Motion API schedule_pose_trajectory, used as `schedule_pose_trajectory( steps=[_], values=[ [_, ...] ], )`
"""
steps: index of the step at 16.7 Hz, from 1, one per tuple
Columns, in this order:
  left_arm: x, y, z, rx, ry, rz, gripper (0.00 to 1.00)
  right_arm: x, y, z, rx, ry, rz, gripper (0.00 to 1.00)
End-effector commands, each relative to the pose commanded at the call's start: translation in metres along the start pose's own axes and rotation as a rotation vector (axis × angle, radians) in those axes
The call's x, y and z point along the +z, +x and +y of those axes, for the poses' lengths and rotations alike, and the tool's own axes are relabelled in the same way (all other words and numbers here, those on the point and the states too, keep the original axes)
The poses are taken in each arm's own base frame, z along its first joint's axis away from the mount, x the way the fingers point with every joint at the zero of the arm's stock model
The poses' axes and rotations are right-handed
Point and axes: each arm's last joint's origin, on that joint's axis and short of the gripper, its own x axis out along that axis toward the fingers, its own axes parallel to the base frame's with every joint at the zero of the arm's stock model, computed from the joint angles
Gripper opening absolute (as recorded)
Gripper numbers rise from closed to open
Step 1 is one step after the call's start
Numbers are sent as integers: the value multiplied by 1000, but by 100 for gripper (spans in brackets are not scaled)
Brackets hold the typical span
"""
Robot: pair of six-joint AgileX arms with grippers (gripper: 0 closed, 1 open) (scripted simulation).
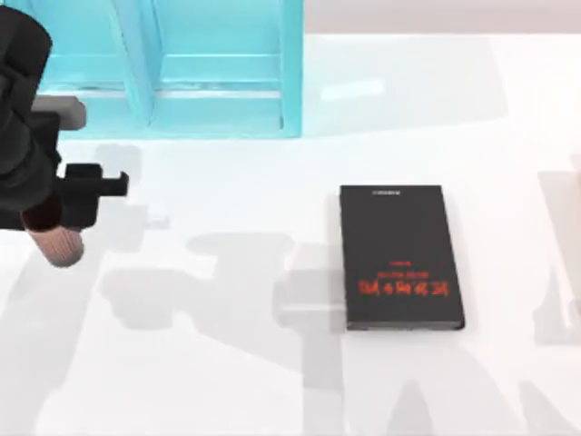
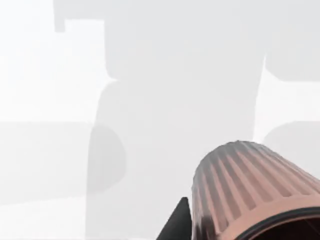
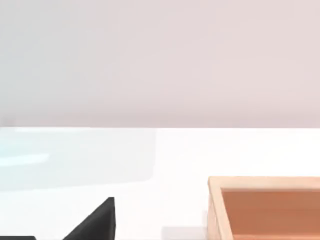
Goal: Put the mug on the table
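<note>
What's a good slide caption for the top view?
Left gripper holds the mug over the table's left edge.

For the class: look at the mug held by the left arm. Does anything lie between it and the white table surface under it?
Nothing visible does. The left tool holds the mug over bare table at the left side; the black book lies well to the right.

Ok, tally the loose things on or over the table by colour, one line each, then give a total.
Reddish-brown: 1, the mug, held in the left pincer over the table.
Black: 1, the book.
Turquoise: 1, the shelf.
Wood-coloured: 1, the box.
Total: 4
</note>
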Motion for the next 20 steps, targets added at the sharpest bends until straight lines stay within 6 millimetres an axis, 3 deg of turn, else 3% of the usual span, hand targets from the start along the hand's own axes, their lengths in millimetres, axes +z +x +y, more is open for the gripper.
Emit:
schedule_pose_trajectory(
  steps=[5,18,20],
  values=[
    [-2,8,0,0,1,6,0,0,0,0,0,0,0,100],
    [-2,8,0,0,1,6,98,0,0,0,0,0,0,100],
    [-2,8,0,0,1,6,100,0,0,0,0,0,0,100]
  ],
)
